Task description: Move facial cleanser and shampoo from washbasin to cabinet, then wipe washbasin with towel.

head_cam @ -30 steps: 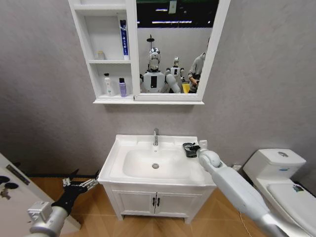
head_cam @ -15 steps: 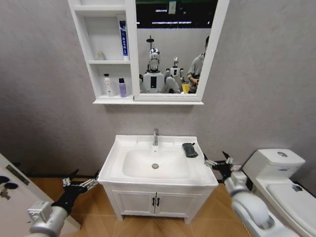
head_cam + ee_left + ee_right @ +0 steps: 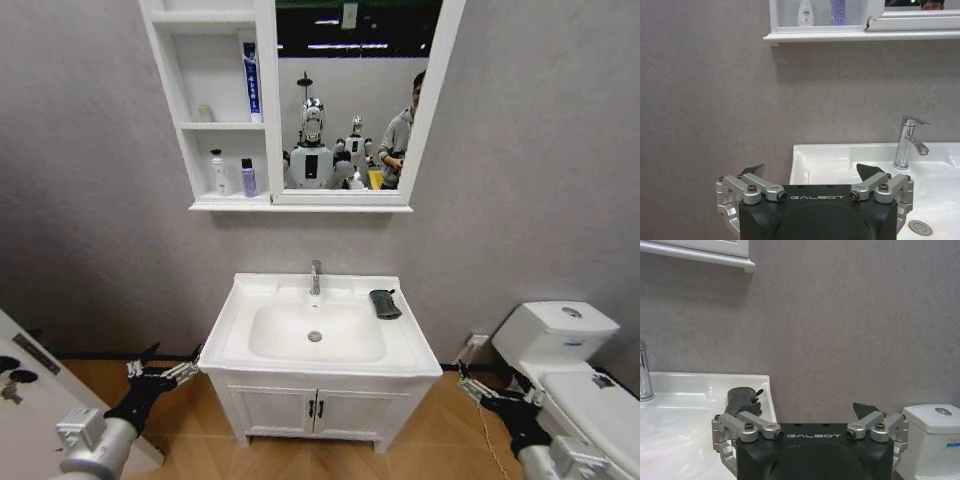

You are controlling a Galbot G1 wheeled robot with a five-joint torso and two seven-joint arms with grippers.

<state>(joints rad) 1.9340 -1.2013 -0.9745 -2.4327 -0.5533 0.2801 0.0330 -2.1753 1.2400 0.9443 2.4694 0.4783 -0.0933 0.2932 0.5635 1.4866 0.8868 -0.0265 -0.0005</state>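
Right gripper (image 3: 492, 398) withdrawn from towel (image 3: 384, 303), now low beside washbasin (image 3: 410, 350), fingers apart, empty.
Head: towel left on rim; bottles on cabinet (image 3: 262, 110) shelf; left gripper (image 3: 162, 373) parked low, fingers spread.
Left wrist: faucet (image 3: 908, 141) ahead.
Right wrist: towel off-bowl; task appears complete.

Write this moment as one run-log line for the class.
left gripper: open, low, left of washbasin | right gripper: open, low, right of washbasin | towel: on washbasin rim | bottles: on cabinet shelf

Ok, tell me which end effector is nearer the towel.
The right. The right end effector hangs open, low beside the washbasin on the towel side. The left end effector is open, low off the far corner.
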